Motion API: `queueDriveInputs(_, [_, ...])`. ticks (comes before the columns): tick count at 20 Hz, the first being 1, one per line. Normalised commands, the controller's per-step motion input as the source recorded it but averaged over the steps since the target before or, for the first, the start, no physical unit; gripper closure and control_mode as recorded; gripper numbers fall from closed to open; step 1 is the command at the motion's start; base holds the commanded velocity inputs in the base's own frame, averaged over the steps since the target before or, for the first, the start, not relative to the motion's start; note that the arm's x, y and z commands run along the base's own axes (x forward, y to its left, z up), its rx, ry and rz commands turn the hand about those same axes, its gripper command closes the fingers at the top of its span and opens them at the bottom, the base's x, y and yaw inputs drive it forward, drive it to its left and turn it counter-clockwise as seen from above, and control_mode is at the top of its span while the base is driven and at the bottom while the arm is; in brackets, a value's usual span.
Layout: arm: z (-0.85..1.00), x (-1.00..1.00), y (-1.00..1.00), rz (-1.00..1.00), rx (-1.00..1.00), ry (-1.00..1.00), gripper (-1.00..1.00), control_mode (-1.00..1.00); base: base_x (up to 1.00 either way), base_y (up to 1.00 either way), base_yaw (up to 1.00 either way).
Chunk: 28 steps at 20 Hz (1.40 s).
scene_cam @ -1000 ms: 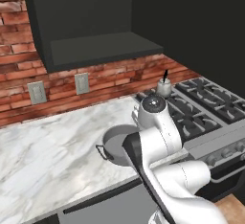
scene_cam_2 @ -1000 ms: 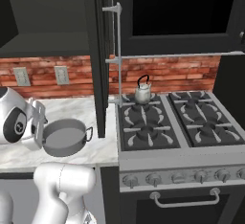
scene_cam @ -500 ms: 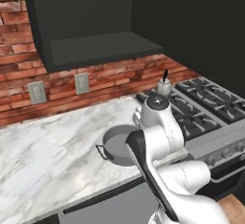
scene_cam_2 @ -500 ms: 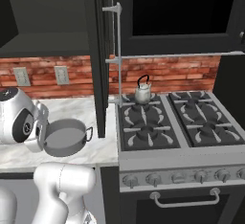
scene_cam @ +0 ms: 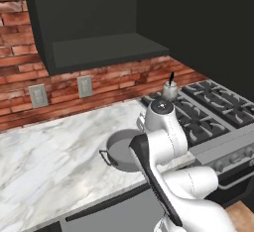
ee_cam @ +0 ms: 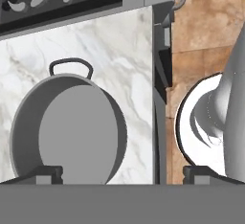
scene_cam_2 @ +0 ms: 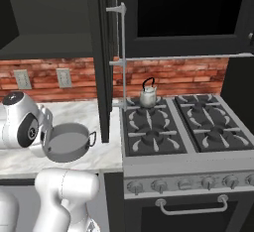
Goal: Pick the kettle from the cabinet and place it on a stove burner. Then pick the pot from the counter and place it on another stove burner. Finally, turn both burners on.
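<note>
The small silvery kettle (scene_cam: 169,90) (scene_cam_2: 148,96) with its black arched handle stands on the back-left stove burner (scene_cam_2: 149,113). On the marble counter (scene_cam: 54,161) (ee_cam: 129,60) sits the wide grey pot (scene_cam: 120,149) (scene_cam_2: 66,142) (ee_cam: 67,127), close to the stove's left edge, partly hidden by my arm in the left base view. My gripper (ee_cam: 123,173) is open and empty, hanging over the counter's front edge. One of its fingertips (ee_cam: 45,173) is above the pot's near rim. The black cabinet (scene_cam: 99,47) with its open niche hangs above the counter.
The steel range (scene_cam_2: 181,154) has a row of front knobs (scene_cam_2: 181,184) and several free burners (scene_cam_2: 208,137). An open black cabinet door (scene_cam_2: 101,57) hangs between counter and stove. Two wall outlets (scene_cam: 84,86) sit on the brick wall. Brown floor (ee_cam: 206,27) lies beyond the counter edge.
My arm has shifted only slightly over the pot. The kettle and the pot have stayed where they were, and the gripper has stayed open.
</note>
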Motion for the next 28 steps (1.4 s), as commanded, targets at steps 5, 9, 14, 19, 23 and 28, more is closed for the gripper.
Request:
queueDriveInputs(5, [-0.17,0.2,0.0,0.04,0.03,0.05,-1.0,-1.0,0.0,0.0,0.0])
queueDriveInputs(9, [-0.23,0.05,0.0,0.08,0.01,0.03,-1.0,-1.0,0.0,0.0,0.0])
queueDriveInputs(14, [-0.25,0.02,0.0,0.07,0.0,0.05,-1.0,-1.0,0.0,0.0,0.0])
queueDriveInputs(19, [-0.23,0.08,0.06,0.0,0.0,0.01,-1.0,-1.0,0.0,0.0,0.0])
queueDriveInputs(23, [-0.15,0.27,0.04,-0.06,-0.01,0.0,-1.0,-1.0,0.0,0.0,0.0])
queueDriveInputs(28, [-0.13,0.34,0.11,-0.13,-0.01,0.0,-1.0,-1.0,0.0,0.0,0.0])
